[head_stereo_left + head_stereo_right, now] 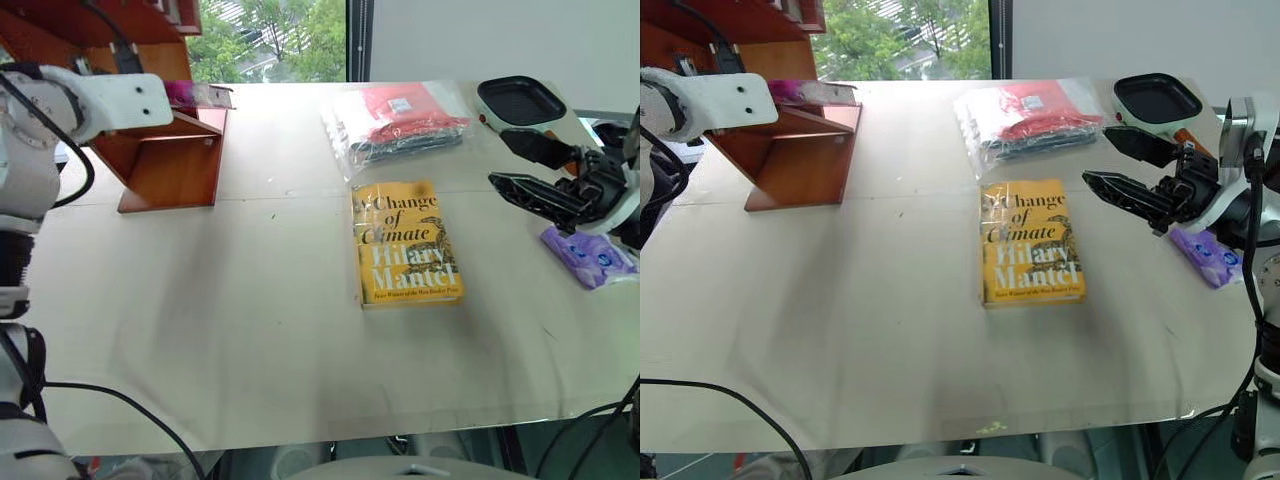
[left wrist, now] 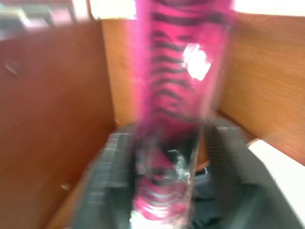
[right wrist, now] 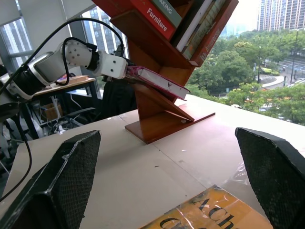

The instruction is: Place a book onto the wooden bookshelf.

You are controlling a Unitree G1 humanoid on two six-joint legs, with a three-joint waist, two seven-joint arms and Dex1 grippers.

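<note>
A: From the head views, where is the book [image 1: 200,94]?
B: At the table's [image 1: 250,330] far left corner, in the wooden bookshelf's [image 1: 170,165] lowest bay, resting on the slanted board. The left gripper [image 2: 164,191] is at its near end.
A: What lies on the table?
B: A yellow book [image 1: 405,243] lies flat at the middle, well apart from the shelf. A clear bag of red cloth [image 1: 400,120] sits toward the far edge, a black tray [image 1: 520,100] at the far right corner and a purple packet [image 1: 590,255] by the right edge. The near half and left side are bare.
A: The left wrist view?
B: It is blurred. The pink book stands between the two black fingers [image 2: 109,176], shelf boards on both sides. I cannot tell whether they clamp it or stand just off it.
A: The right wrist view?
B: The right gripper [image 3: 171,181] spreads wide and holds nothing, with the yellow book's corner in view between its fingers. Across open tabletop the pink book leans on the slanted board, with more books [image 3: 190,21] in the bay above
</note>
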